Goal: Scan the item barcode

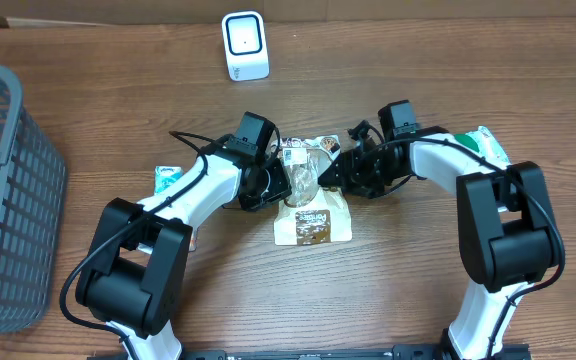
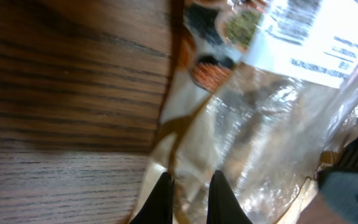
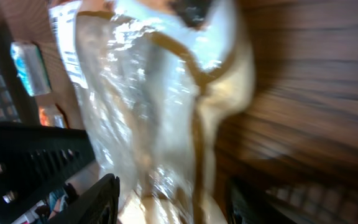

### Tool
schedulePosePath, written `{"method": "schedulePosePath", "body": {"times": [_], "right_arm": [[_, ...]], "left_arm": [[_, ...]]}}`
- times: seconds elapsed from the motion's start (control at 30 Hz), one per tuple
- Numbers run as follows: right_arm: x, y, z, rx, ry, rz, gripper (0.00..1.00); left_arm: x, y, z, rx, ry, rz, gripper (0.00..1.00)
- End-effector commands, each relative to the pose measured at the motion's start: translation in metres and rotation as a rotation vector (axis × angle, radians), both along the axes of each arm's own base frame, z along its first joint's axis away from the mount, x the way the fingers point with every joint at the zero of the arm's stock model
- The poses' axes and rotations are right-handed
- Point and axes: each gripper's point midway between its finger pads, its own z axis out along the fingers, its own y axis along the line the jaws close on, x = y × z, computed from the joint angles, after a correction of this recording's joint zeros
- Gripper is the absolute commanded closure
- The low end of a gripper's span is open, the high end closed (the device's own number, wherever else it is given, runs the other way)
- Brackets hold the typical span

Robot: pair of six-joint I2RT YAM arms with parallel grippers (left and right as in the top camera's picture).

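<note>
Two arms meet at centre frame over a clear-windowed pouch (image 1: 311, 215), its lower end resting on the table (image 1: 388, 290), below and well apart from the white scanner (image 1: 245, 45) at upper centre; left gripper (image 2: 190, 198) clenched on the pouch's edge, film pinched between its tips; right gripper (image 3: 176, 202) has jaws spread, one either side of the pouch, view blurred, no grip apparent; white printed label (image 2: 316, 37) at upper right of the left wrist view, barcode itself not confirmed; judged step: arranging the hold ahead of presenting, scan not yet done; next move likely calls for the right gripper closing on the pouch, the left then letting go; film looks slippery, a one-edge pinch may sag or twist; grey basket (image 1: 8, 150) at left edge not involved.
</note>
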Motion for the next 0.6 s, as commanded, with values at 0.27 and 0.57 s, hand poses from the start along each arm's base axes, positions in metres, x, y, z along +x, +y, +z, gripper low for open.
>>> {"method": "schedulePosePath", "body": {"times": [0.27, 0.57], "right_arm": [[-0.017, 0.054, -0.013, 0.077, 0.024, 0.06, 0.84], [-0.008, 0.041, -0.013, 0.078, 0.013, 0.035, 0.96]], "left_arm": [[-0.005, 0.001, -0.009, 0.025, 0.019, 0.004, 0.96], [0.009, 0.007, 0.018, 0.005, -0.073, -0.069, 0.96]]}}
